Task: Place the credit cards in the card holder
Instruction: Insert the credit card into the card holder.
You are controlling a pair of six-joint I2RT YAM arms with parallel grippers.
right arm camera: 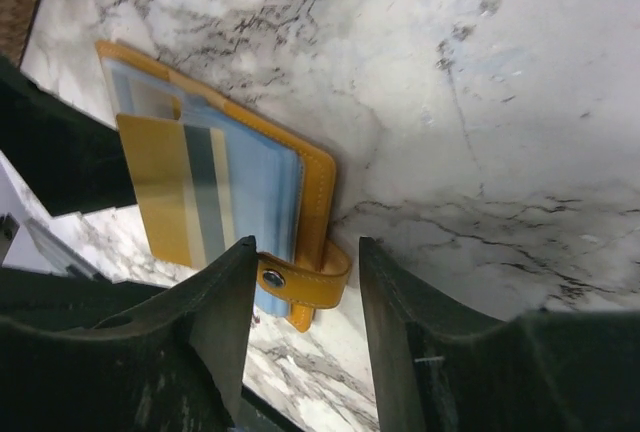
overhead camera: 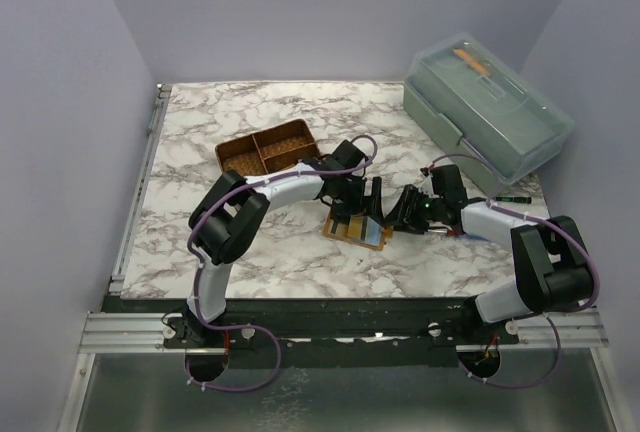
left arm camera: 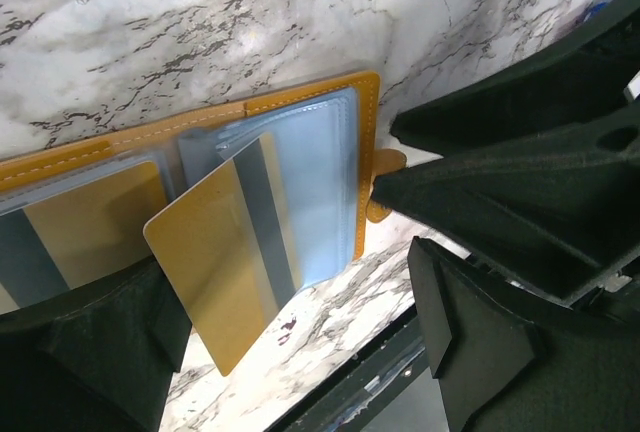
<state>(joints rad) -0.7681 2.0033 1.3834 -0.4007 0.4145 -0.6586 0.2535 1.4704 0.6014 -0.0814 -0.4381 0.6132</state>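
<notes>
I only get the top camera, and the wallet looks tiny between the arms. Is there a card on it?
Observer: Yes. The left wrist camera shows a yellow card with a grey stripe lying slanted across the open wallet, one corner at its clear sleeves.
Operator: Is the left arm squeezing it?
Observer: No. The left fingers are spread wide; only one sits by the card's edge.
Operator: What's the right arm doing?
Observer: In the right wrist camera, the wallet's snap strap lies between the spread right fingers.
</notes>
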